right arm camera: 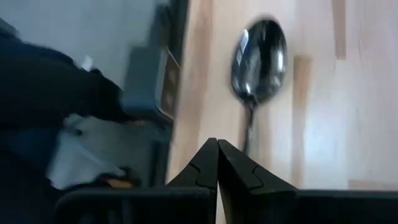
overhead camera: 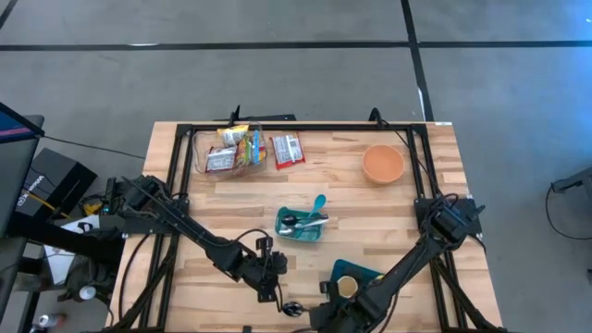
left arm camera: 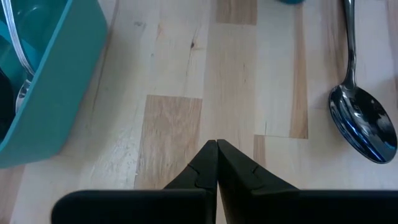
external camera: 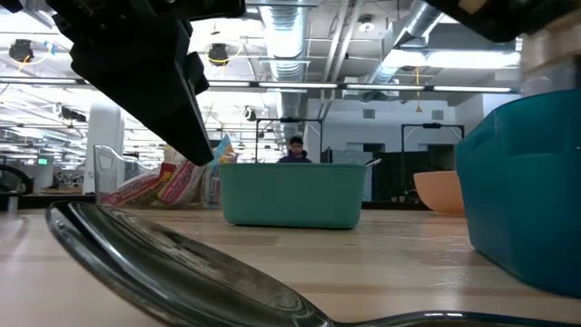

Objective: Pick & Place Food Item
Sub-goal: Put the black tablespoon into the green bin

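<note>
Snack packets (overhead camera: 229, 148) lie in a clear container at the table's far left, and one red-and-white packet (overhead camera: 288, 151) lies flat on the table beside it. A metal spoon (overhead camera: 292, 307) lies at the near edge, its bowl (left arm camera: 364, 124) up. My left gripper (overhead camera: 269, 292) hovers shut just left of the spoon, its fingertips (left arm camera: 216, 143) above bare wood. My right gripper (overhead camera: 314, 316) is shut just right of the spoon (right arm camera: 260, 59), over the table's near edge. Neither touches anything.
A teal bin (overhead camera: 302, 225) holding utensils stands mid-table, close to the left gripper (left arm camera: 43, 81). A teal container (overhead camera: 359, 276) stands at the near right under the right arm. An orange bowl (overhead camera: 383, 164) sits far right. Bare wood lies between bin and packets.
</note>
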Tool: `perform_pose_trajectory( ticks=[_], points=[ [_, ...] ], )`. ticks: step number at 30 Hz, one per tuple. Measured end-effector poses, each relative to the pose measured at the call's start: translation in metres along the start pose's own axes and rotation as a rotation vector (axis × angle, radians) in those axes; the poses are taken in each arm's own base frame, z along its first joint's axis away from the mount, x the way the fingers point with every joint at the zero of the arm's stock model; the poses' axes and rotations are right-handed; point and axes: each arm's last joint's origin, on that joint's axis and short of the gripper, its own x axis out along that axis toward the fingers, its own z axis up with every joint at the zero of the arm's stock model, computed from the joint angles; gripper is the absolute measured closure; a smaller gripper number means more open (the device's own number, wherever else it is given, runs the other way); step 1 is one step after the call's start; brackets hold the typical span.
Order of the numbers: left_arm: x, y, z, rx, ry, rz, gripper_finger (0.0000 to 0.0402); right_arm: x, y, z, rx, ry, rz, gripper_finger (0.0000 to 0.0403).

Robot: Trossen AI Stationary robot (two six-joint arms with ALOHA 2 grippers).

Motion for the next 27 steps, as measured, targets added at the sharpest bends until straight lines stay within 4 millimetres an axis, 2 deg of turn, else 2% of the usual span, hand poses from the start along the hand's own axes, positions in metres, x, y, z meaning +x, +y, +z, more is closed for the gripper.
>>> perform_pose_trajectory(
  ticks=[15,27],
  points=[
    [0.000,0.000,0.000,0.000,0.000,0.000,0.0401,-0.001,-0.002,-0.006,0.006,0.094,-0.066,0.0403],
    [0.000,0.000,0.000,0.000,0.000,0.000,0.0402,0.003,-0.015,0.003,0.010,0.105,-0.061,0.0403]
  ],
)
